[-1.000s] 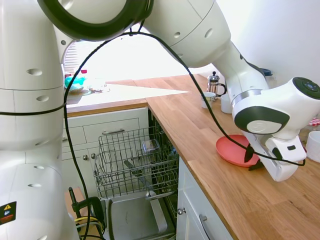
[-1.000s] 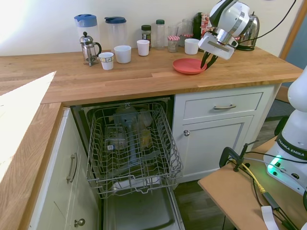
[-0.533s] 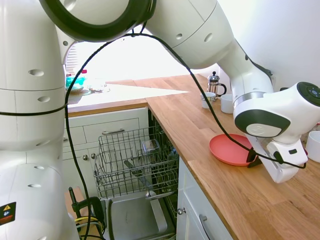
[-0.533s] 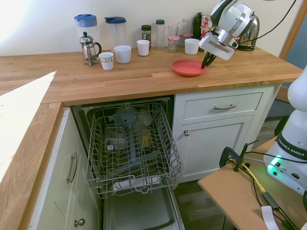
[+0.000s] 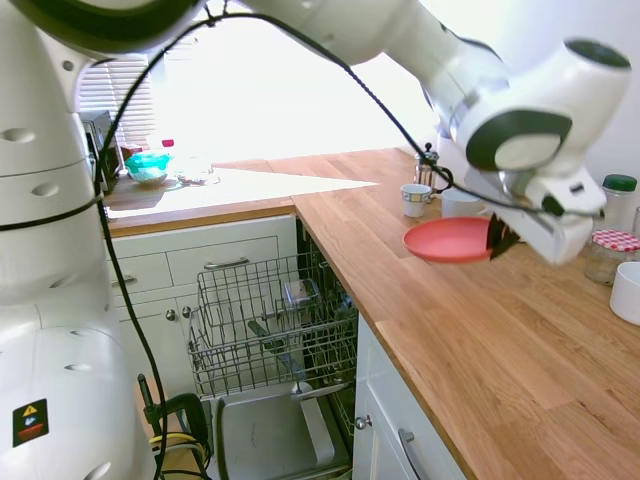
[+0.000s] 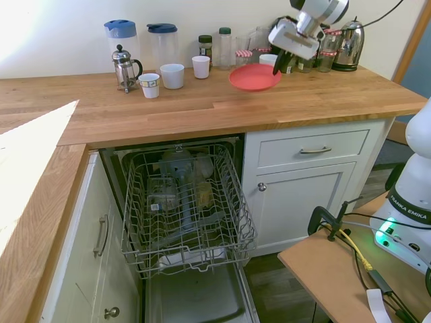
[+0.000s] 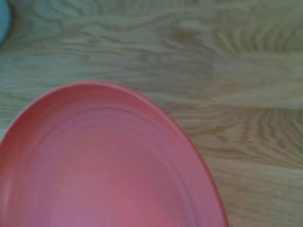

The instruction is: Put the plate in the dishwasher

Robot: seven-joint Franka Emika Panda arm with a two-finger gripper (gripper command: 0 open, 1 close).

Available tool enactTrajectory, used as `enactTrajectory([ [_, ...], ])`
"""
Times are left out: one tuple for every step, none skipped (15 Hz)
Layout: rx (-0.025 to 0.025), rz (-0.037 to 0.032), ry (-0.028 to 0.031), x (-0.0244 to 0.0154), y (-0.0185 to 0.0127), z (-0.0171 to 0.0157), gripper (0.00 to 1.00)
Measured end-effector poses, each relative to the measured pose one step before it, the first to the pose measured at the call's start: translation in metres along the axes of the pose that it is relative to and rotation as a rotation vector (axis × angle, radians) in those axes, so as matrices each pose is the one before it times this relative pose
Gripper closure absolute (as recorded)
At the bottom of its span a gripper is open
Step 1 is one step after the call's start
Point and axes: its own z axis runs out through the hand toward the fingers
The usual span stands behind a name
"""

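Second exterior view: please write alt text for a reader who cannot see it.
The gripper holds a coral plate by its rim above the wooden counter. Below, the dishwasher stands open with its wire rack pulled out.

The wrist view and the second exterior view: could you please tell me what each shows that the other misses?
Only the wrist view shows the plate's ridged inner surface close up. Only the second exterior view shows the gripper holding it by the rim above the counter, the open dishwasher and the mugs. Both show the plate and wood grain.
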Motion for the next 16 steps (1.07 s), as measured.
enactTrajectory([
  [-0.01401,-0.04113,0.03108,-0.02491,-0.02642,-0.02612,1.00],
  [-0.01246,-0.04117,0.02964,-0.02587,-0.02792,-0.02096,1.00],
  [-0.01431,-0.04519,0.02954,-0.02655,-0.02860,-0.01311,1.00],
  [-0.02165,-0.04564,0.02700,-0.02629,-0.02577,-0.00458,1.00],
  [-0.03541,-0.04725,0.03531,-0.02913,-0.02402,0.00287,1.00],
  [-0.04365,-0.04899,0.04046,-0.03129,-0.02174,0.00551,1.00],
  [-0.03621,-0.05117,0.04005,-0.03195,-0.02014,0.00133,1.00],
  [-0.02740,-0.05532,0.03758,-0.03625,-0.01957,-0.00148,1.00],
  [-0.02440,-0.05820,0.03410,-0.04149,-0.01765,-0.00257,1.00],
  [-0.01920,-0.05450,0.03701,-0.04672,-0.01541,-0.00338,1.00],
  [-0.01955,-0.05510,0.04144,-0.05248,-0.01466,-0.00091,1.00],
  [-0.02094,-0.05366,0.04937,-0.05163,-0.01209,0.00333,1.00],
  [-0.01920,-0.05020,0.05844,-0.05204,-0.01054,0.00845,1.00],
  [-0.01557,-0.04838,0.05863,-0.04406,-0.00981,0.01048,1.00],
  [-0.00936,-0.04504,0.06000,-0.03543,-0.01014,0.00799,1.00],
  [-0.00682,-0.04210,0.06487,-0.02698,-0.01178,0.00388,1.00],
])
